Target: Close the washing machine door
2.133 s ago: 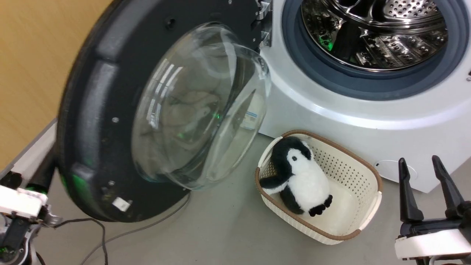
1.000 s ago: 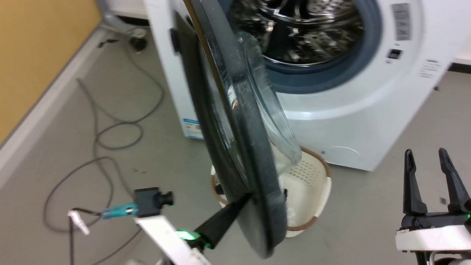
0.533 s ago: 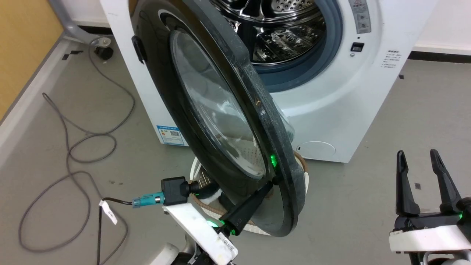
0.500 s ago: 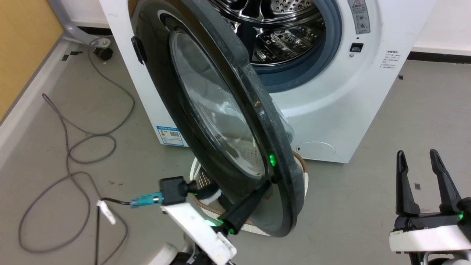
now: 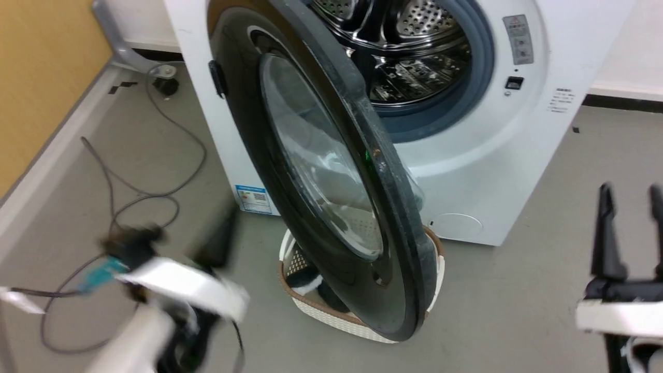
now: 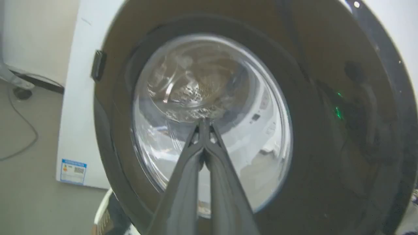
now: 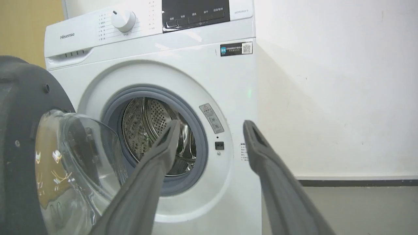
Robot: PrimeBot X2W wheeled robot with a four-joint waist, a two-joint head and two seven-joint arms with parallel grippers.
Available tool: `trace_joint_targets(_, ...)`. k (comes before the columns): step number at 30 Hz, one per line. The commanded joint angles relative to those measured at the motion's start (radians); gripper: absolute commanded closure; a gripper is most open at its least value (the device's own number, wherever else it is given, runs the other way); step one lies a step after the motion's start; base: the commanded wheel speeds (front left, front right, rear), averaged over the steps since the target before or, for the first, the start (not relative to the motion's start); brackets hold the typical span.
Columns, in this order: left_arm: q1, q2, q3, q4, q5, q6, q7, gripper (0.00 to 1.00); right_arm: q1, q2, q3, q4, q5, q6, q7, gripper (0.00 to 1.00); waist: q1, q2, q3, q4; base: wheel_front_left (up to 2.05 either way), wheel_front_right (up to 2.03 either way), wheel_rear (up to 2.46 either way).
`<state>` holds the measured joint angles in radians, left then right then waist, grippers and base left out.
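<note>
Black washing machine door (image 5: pixel 322 181) hangs ajar, pushed partway shut.

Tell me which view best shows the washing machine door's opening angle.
Head view: the washing machine door stands about half open, nearly whole, in front of the drum. Left wrist view gives its outer face close up, beyond the shut left gripper. Right wrist view catches its bulging inner side, cropped at the left edge.

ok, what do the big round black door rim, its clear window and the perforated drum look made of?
Round black door rim: likely moulded plastic, glossy face, matte grainy edge. Clear bulging window: glass by its thick bowl and sharp reflections; clear plastic not excluded. Perforated silver drum: polished metal, probably stainless steel, mirror-bright.
</note>
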<state>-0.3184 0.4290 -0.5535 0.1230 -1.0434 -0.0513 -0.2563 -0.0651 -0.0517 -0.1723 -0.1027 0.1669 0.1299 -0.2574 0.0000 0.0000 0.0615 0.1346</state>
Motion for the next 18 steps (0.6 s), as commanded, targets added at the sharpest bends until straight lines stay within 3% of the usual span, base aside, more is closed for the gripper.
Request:
trace_joint_targets(1, -0.008, -0.033, 0.096, -0.011, 0.096, 0.055, -0.005, 1.00, -0.030, 0.001, -0.013, -0.017, 0.003, 0.001, -0.004, 0.00, 0.0000, 0.0000, -0.002, 0.013, 0.00, 0.00, 0.00)
trace_joint_targets(6, 0.076, -0.112, 0.306, -0.081, 0.441, 0.217, -0.005, 1.00, -0.080, 0.001, -0.032, -0.054, 0.000, 0.001, -0.004, 0.00, 0.0000, 0.0000, -0.003, 0.039, 0.00, 0.00, 0.00)
trace_joint_targets(10, 0.149, -0.152, 0.409, -0.143, 0.636, 0.314, -0.005, 1.00, -0.122, 0.001, -0.020, -0.083, 0.021, 0.001, -0.004, 0.00, 0.0000, 0.0000, -0.006, 0.053, 0.00, 0.00, 0.00)
trace_joint_targets(12, 0.195, -0.156, 0.437, -0.155, 0.713, 0.340, -0.005, 1.00, -0.146, 0.001, -0.006, -0.089, 0.084, 0.001, -0.004, 0.00, 0.0000, 0.0000, -0.009, 0.057, 0.00, 0.00, 0.00)
trace_joint_targets(13, 0.216, -0.163, 0.452, -0.161, 0.740, 0.354, -0.005, 0.76, -0.159, 0.001, 0.014, -0.103, 0.083, 0.001, -0.004, 0.00, 0.0000, 0.0000, -0.011, 0.059, 0.00, 0.00, 0.00)
trace_joint_targets(14, 0.237, -0.168, 0.462, -0.164, 0.764, 0.362, -0.005, 0.00, -0.171, 0.001, 0.034, -0.117, 0.071, 0.001, -0.004, 0.00, 0.0000, 0.0000, -0.012, 0.060, 0.00, 0.00, 0.00)
trace_joint_targets(18, 0.300, -0.180, 0.478, -0.172, 0.833, 0.368, -0.005, 0.00, -0.219, 0.001, 0.093, -0.166, 0.087, 0.001, -0.004, 0.00, 0.0000, 0.0000, -0.018, 0.071, 0.00, 0.00, 0.00)
